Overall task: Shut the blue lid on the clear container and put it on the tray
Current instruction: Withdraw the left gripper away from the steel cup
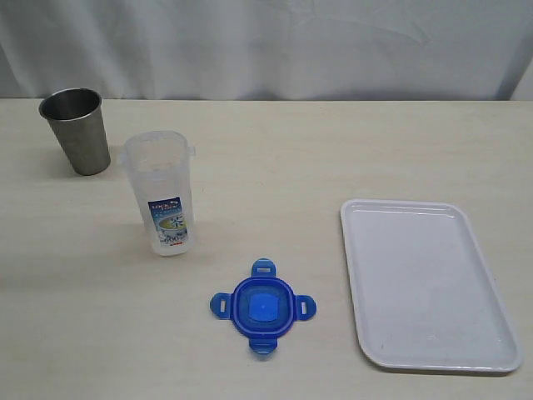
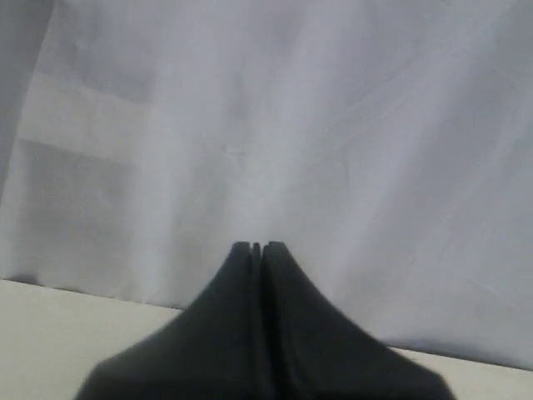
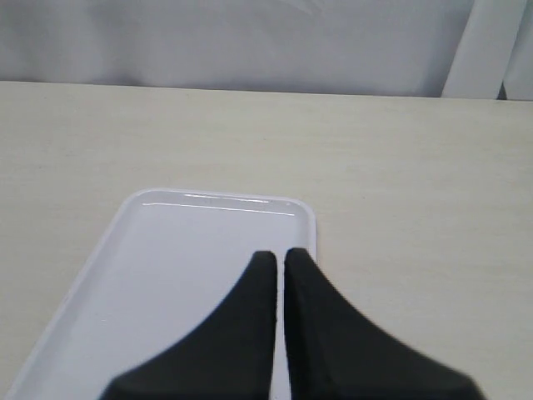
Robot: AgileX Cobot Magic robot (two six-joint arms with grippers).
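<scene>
Table: four items are borne on it, and a cloth backdrop is hung behind its far edge.
Cup: set upright at the far left, behind and to the left of the canister, near it but apart.
Canister: stood upright left of centre, before the cup.
Lid: laid flat near the front, before and to the right of the canister, apart from it, between canister and tray.
Tray: laid flat at the right, near the lid but not touched by it, well apart from the canister.
</scene>
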